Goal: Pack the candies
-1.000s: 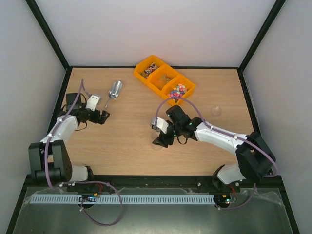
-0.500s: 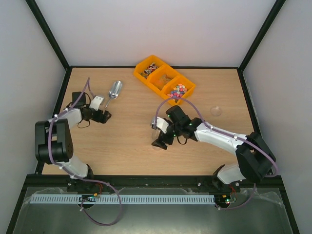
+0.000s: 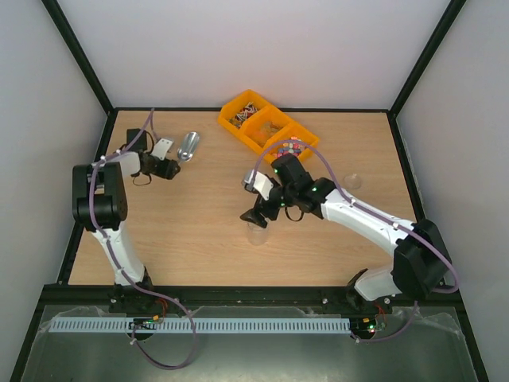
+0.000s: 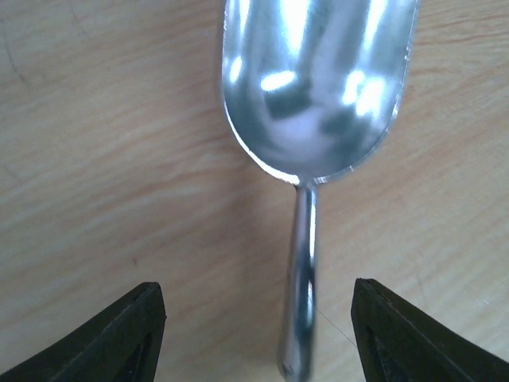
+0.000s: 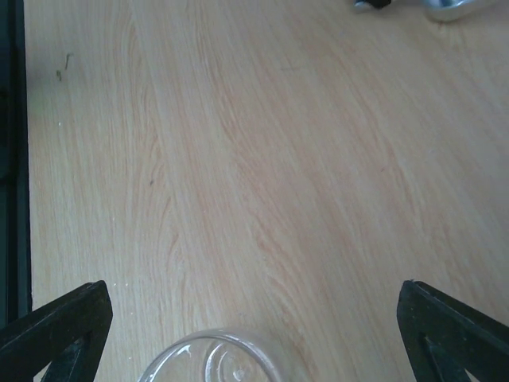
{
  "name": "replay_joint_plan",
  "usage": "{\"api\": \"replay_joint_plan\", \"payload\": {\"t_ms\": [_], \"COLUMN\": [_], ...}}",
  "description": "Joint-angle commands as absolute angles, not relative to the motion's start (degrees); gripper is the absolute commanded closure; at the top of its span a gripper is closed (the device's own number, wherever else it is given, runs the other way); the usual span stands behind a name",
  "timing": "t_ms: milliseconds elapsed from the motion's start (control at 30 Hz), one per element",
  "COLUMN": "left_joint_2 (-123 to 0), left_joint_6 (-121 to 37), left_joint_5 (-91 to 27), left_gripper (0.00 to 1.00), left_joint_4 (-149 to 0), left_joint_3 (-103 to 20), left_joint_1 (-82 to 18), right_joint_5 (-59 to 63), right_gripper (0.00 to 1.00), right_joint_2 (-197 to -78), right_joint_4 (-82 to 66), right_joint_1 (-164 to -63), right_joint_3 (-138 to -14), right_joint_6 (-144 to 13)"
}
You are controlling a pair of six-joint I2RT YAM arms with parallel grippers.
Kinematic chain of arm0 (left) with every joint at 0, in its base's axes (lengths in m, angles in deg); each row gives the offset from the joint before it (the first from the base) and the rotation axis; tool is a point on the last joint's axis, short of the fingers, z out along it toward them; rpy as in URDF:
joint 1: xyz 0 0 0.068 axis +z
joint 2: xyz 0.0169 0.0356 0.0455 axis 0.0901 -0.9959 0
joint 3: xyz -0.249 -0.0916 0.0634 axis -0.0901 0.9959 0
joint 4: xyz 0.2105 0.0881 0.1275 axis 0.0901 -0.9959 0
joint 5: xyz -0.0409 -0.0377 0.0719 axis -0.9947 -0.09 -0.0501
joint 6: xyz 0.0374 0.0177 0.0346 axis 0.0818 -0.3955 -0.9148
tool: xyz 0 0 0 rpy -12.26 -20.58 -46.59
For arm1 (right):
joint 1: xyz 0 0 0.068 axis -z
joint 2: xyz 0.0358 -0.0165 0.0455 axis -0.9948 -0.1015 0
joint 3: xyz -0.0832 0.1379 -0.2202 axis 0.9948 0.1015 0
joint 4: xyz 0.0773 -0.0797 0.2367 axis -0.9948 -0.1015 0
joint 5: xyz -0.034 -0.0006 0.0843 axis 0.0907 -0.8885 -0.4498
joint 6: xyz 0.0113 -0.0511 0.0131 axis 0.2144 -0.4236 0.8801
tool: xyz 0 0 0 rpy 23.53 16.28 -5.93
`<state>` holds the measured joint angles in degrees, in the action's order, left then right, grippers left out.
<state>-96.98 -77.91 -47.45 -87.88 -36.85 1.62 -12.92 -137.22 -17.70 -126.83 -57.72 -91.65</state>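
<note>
The candies lie in an orange three-part tray [image 3: 305, 151] at the back: colourful ones [image 3: 290, 147], brownish ones [image 3: 270, 126], dark wrapped ones [image 3: 244, 111]. The silver scoop [image 3: 189, 145] lies on the table at back left. My left gripper [image 3: 171, 167] is open, its fingers on either side of the scoop's handle [image 4: 302, 263] without touching it; the bowl [image 4: 318, 79] is empty. My right gripper [image 3: 253, 216] is open and empty, just behind and above a clear cup [image 3: 256, 232]. The cup's rim shows at the bottom of the right wrist view [image 5: 211, 358].
A clear round lid [image 3: 352, 181] lies on the table at the right. Black frame rails border the wooden table [image 3: 199, 231] on all sides.
My left gripper has moved toward the back, up to the scoop's handle. My right gripper has drawn back from the clear cup, which now stands free on the table.
</note>
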Motion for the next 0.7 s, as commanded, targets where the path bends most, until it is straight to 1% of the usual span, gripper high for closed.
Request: {"api": "replay_joint_plan", "payload": {"t_ms": [0,133,200,267,400,467,500,667], "left_joint_2": [-101.2,-104.0,-105.1,-105.6,-104.8,-104.1,-103.6,-95.7], "left_joint_6": [-78.3,-78.2,-78.6,-79.2,-80.6,-82.1,-82.9,-86.6], "left_joint_5": [-45.0,-43.0,-42.3,-42.0,-42.1,-41.9,-41.8,-42.8], "left_gripper": [0.36,0.47,0.55,0.64,0.86,0.94,0.97,0.98], "left_joint_4": [-91.9,-93.6,-94.6,-95.2,-95.2,-96.2,-97.0,-98.7], "left_joint_3": [-42.1,-45.4,-46.4,-46.9,-45.9,-45.3,-44.9,-40.4], "left_joint_1": [0.3,-0.7,-1.2,-1.6,-1.8,-1.8,-1.8,-1.8], "right_joint_5": [-16.1,-17.0,-17.3,-17.5,-17.0,-17.9,-18.8,-20.5], "right_gripper": [0.01,0.01,0.01,0.01,0.01,0.01,0.01,0.01], "right_joint_2": [-135.4,-134.9,-134.7,-134.9,-136.1,-137.4,-138.0,-139.7], "right_joint_4": [-22.2,-21.7,-20.9,-20.0,-18.6,-20.5,-21.8,-27.2], "right_joint_1": [-124.1,-120.4,-118.2,-116.1,-112.4,-111.4,-110.9,-109.0], "right_joint_3": [-61.6,-63.4,-63.8,-64.2,-65.1,-66.9,-68.1,-72.7], "right_joint_6": [-89.4,-86.5,-84.1,-80.8,-71.1,-69.4,-69.2,-70.7]}}
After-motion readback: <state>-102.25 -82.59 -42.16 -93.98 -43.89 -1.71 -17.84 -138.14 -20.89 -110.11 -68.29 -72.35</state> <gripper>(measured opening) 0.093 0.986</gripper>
